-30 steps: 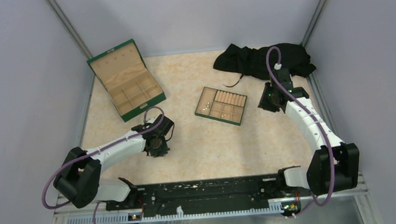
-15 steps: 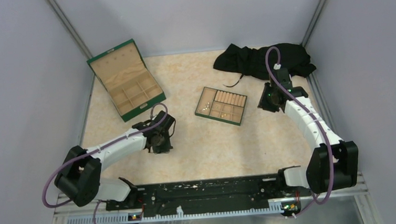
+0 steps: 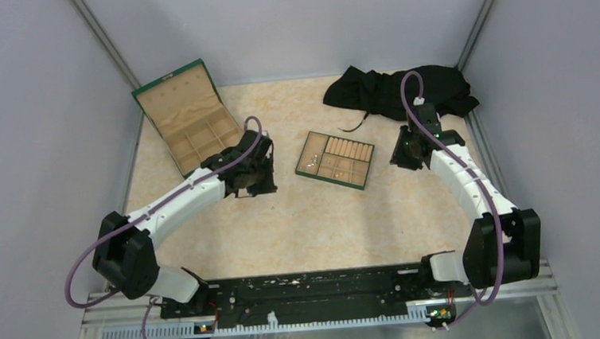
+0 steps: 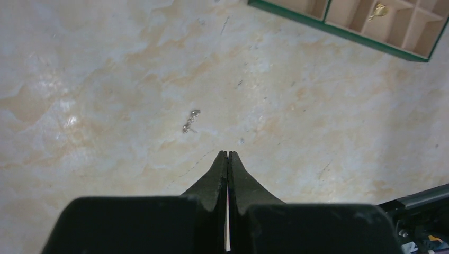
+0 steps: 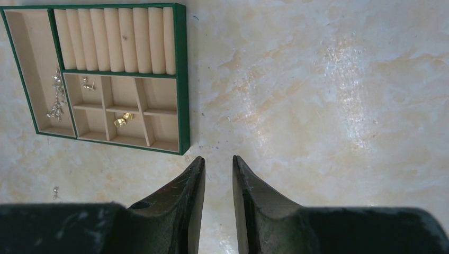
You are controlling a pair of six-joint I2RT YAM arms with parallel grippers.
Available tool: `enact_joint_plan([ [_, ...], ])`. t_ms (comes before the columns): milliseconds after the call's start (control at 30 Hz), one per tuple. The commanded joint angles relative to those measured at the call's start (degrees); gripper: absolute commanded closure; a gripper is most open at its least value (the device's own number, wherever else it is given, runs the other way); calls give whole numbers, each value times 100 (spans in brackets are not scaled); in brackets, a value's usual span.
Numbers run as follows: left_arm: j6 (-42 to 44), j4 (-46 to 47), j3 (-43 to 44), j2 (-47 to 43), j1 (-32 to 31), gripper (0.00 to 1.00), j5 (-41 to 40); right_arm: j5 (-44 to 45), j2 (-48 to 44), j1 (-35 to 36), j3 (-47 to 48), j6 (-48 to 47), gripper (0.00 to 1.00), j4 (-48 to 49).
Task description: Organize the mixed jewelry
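The left jaws are pressed shut, with nothing visible between their tips. A tiny silvery jewelry piece (image 4: 190, 120) lies on the beige marbled bench (image 4: 328, 116) just ahead-left of them, apart. The right jaws stand slightly parted and empty near the green-rimmed tan wooden tray (image 5: 181, 79), which holds silvery pieces (image 5: 55, 95) and gold pieces (image 5: 123, 119).
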Motion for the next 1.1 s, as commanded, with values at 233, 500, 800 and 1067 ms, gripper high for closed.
enact_joint_plan([
  [233, 666, 477, 1772, 1468, -10, 100, 399, 167, -57, -48, 292, 58, 74, -6],
  [500, 762, 103, 1247, 1456, -10, 69, -87, 311, -184, -44, 211, 60, 74, -105],
  [800, 1788, 229, -2, 971, -6, 47, -48, 90, 136, -43, 287, 59, 74, 71],
  [1067, 1919, 555, -143, 1318, -2, 53, 41, 22, 274, -41, 413, 81, 74, 166],
])
